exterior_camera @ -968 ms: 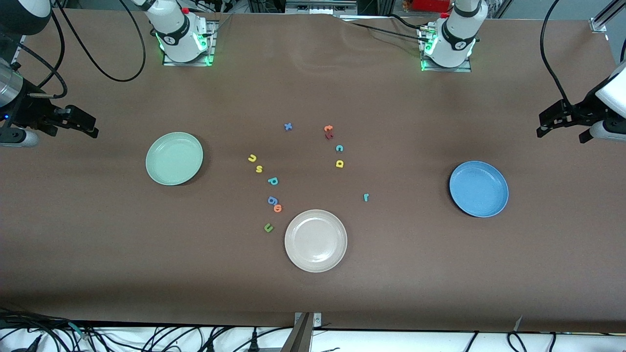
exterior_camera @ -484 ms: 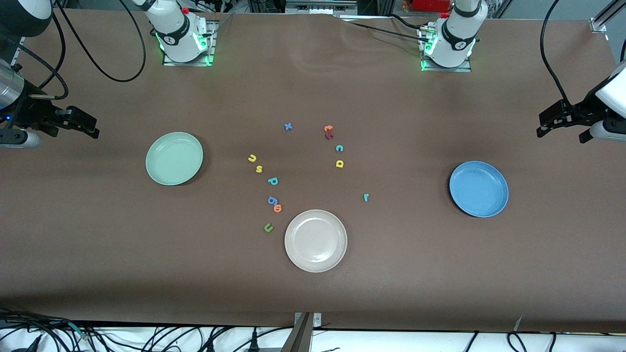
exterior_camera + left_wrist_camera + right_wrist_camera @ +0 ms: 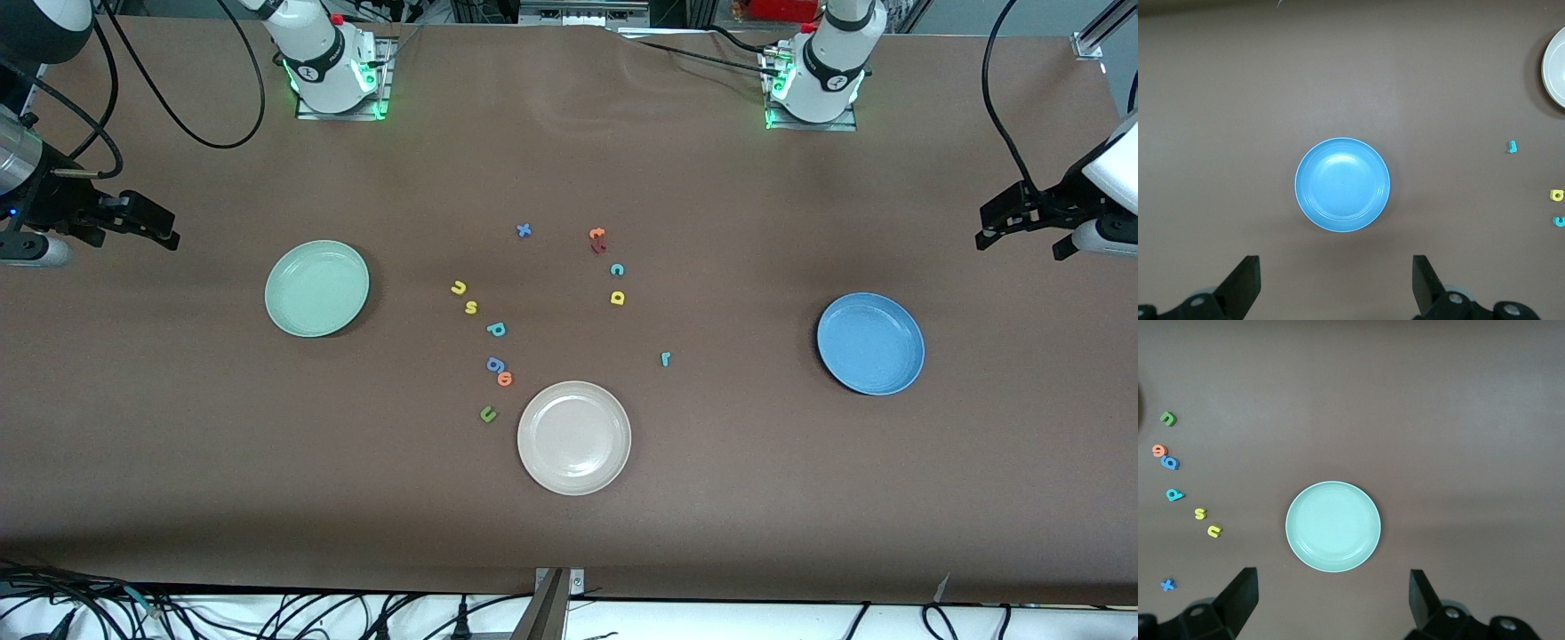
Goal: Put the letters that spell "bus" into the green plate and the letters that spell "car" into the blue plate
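Observation:
The yellow-orange u [image 3: 458,287], yellow s [image 3: 470,308] and teal p [image 3: 497,330] lie in a row mid-table, toward the pale green plate [image 3: 316,288]. The teal c [image 3: 616,269] and yellow a [image 3: 617,298] lie close together, with the teal r [image 3: 664,358] nearer the camera, toward the blue plate [image 3: 870,343]. Both plates hold nothing. My right gripper [image 3: 164,229] hangs open and empty at the right arm's end of the table, with the green plate [image 3: 1333,526] in its wrist view. My left gripper [image 3: 989,227] hangs open and empty at the left arm's end, with the blue plate [image 3: 1342,185] in its wrist view.
A beige-white plate [image 3: 574,437] sits nearer the camera than the letters. Other letters lie around: a blue x [image 3: 524,230], an orange t [image 3: 597,234] on a dark red letter [image 3: 599,246], a blue g [image 3: 495,364], an orange letter [image 3: 505,379] and a green u [image 3: 487,413].

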`<state>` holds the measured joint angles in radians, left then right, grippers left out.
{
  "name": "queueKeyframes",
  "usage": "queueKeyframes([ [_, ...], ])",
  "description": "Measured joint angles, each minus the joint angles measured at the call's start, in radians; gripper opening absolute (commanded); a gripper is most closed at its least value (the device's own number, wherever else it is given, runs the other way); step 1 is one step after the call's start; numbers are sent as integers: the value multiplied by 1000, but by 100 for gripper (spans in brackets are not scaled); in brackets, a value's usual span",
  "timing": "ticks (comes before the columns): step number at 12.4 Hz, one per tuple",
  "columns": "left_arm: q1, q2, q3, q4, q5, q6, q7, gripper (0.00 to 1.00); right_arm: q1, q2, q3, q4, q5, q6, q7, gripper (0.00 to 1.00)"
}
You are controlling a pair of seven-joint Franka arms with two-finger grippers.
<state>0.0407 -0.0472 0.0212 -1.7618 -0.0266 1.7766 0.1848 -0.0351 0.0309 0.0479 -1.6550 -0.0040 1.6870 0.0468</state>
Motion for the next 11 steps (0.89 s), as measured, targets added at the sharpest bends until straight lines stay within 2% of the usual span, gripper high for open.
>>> queueKeyframes([
  [11, 0, 0, 0, 0, 0, 0, 0, 100, 0, 0, 0, 0, 0, -25, 0, 100],
])
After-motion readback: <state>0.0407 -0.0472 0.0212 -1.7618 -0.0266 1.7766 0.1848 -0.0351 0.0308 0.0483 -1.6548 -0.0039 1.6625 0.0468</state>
